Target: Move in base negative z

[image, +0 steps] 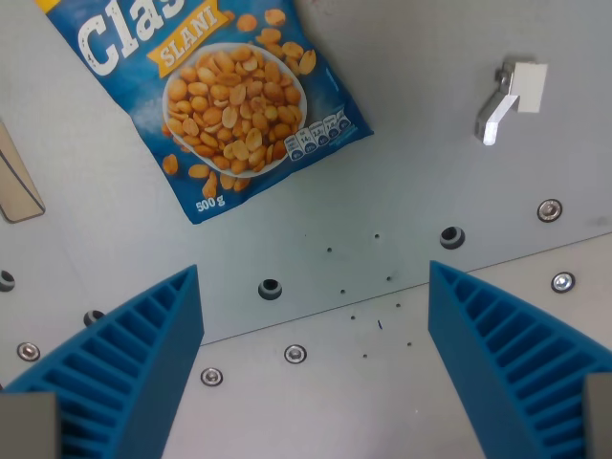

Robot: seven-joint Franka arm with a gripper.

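My gripper point(316, 296) is open, with its two blue ribbed fingers point(134, 354) at the lower left and lower right of the wrist view and nothing between them. Below the gap lies a bare grey metal plate point(402, 191) with small holes and screws. A blue bag of peanuts point(225, 96), printed with a bowl of nuts and "500 g", lies flat on the plate at the upper left, beyond the fingertips and apart from them.
A small metal bracket with a white block point(512, 96) stands at the upper right. A beige edge point(14, 182) shows at the far left. A seam between two plates runs across near the fingertips, with bolts point(295, 354) and dark holes point(451, 236) along it.
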